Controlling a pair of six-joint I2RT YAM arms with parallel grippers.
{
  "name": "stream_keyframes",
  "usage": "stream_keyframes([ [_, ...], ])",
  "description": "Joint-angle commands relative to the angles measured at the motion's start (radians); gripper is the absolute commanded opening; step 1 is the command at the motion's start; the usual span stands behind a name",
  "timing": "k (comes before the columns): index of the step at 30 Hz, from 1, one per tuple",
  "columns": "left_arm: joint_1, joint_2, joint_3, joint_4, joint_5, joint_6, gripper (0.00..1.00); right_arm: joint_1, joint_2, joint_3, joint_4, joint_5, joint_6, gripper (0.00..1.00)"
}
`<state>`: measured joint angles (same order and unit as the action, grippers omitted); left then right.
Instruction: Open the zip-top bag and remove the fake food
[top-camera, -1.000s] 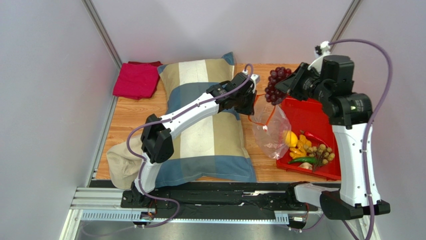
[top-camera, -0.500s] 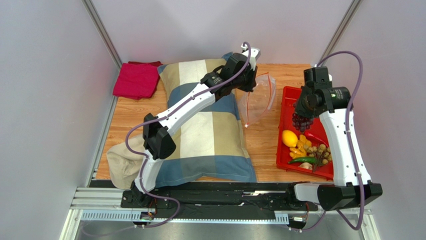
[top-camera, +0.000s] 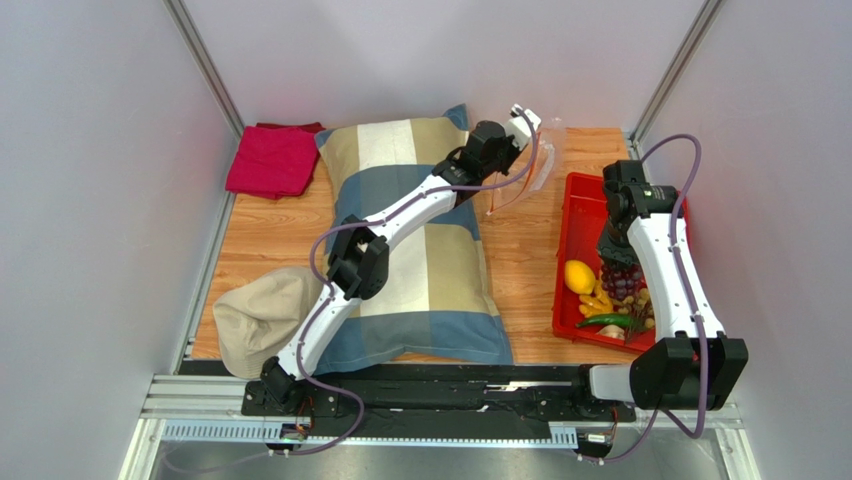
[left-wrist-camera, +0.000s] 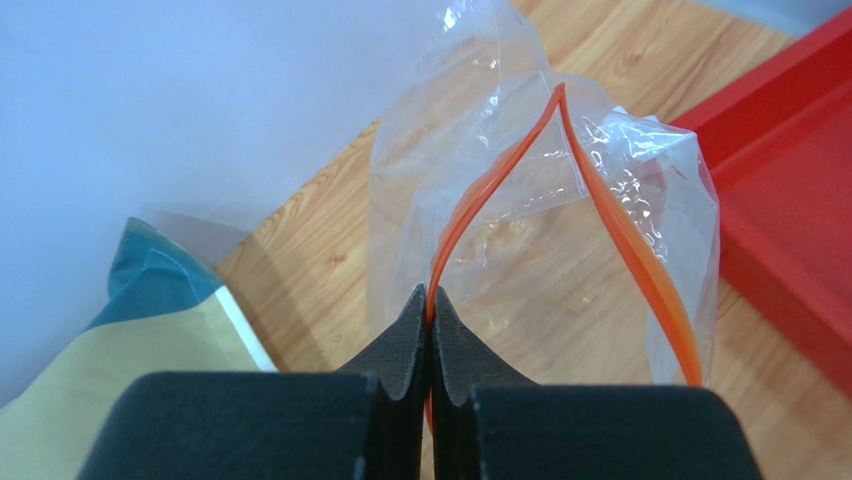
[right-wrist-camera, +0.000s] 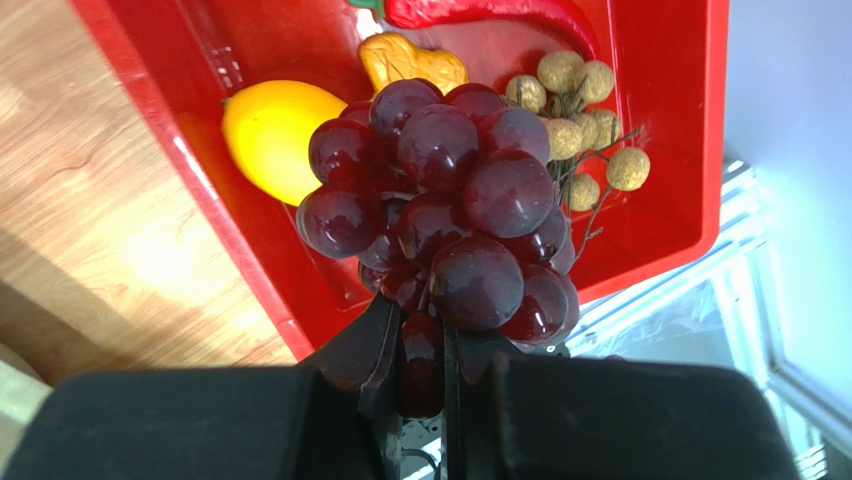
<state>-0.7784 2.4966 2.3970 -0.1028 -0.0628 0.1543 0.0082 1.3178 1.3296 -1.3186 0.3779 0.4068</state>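
While the left claw (left-wrist-camera: 431, 300) is clamped on the orange zip strip (left-wrist-camera: 620, 240) of the bag (left-wrist-camera: 540, 170), the bag hangs open near the far edge of the table (top-camera: 520, 270). Right claw (right-wrist-camera: 421, 345) is closed on the grapes (right-wrist-camera: 450, 210) over the red tray (right-wrist-camera: 690, 120) at the right edge, where a lemon (right-wrist-camera: 268, 135) and a red pepper (right-wrist-camera: 500, 12) lie.

Wood-grain tabletop (top-camera: 522, 268) carries: blue-and-beige striped pillow (top-camera: 430, 290), centre; folded magenta cloth (top-camera: 272, 160), far left corner; crumpled beige cloth (top-camera: 250, 320), near left, touching pillow; red plastic tray (top-camera: 586, 212), right.
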Motion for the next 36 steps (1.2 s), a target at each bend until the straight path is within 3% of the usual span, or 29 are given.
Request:
stream_keyframes([
  [1,-0.010,0.062,0.033,0.132,-0.008,0.134,0.03,-0.034,-0.014,-0.015,0.082,-0.019,-0.014,0.18],
  [3,-0.010,0.064,0.018,0.133,-0.008,0.131,0.16,-0.034,-0.011,-0.024,0.094,-0.020,-0.028,0.28],
  [4,-0.010,0.051,0.011,0.129,-0.008,0.125,0.36,-0.034,-0.006,-0.027,0.097,-0.022,-0.033,0.32],
  [6,-0.010,0.028,-0.001,0.107,0.003,0.097,0.48,-0.037,0.003,-0.039,0.110,-0.039,-0.046,0.44],
  [7,-0.012,-0.011,-0.010,0.077,0.007,0.084,0.78,-0.040,0.009,-0.046,0.117,-0.040,-0.049,0.48],
  [9,-0.012,-0.060,-0.038,0.042,0.024,0.022,0.83,-0.050,0.018,-0.069,0.146,-0.062,-0.051,0.58],
  [11,-0.010,-0.137,-0.039,-0.032,0.093,-0.056,0.97,-0.065,0.053,-0.058,0.150,-0.074,-0.052,0.69],
  [14,-0.012,-0.255,-0.038,-0.154,0.182,-0.207,0.99,-0.068,0.073,-0.011,0.111,-0.053,-0.063,0.82],
  [18,-0.015,-0.430,-0.114,-0.261,0.288,-0.364,0.99,-0.051,0.034,0.034,0.082,-0.079,-0.062,0.86],
  [23,-0.021,-0.749,-0.457,-0.220,0.435,-0.682,0.99,0.016,-0.089,0.022,0.050,-0.097,-0.043,0.87],
  [25,-0.038,-0.899,-0.673,-0.163,0.474,-0.786,0.99,0.042,-0.146,0.026,0.035,-0.137,-0.037,1.00],
  [31,-0.113,-1.283,-1.074,-0.120,0.452,-0.904,0.99,0.165,-0.256,0.052,0.001,-0.396,0.023,1.00],
  [36,-0.140,-1.647,-1.239,-0.124,0.400,-0.987,0.99,0.274,-0.400,0.132,0.007,-0.485,0.137,1.00],
])
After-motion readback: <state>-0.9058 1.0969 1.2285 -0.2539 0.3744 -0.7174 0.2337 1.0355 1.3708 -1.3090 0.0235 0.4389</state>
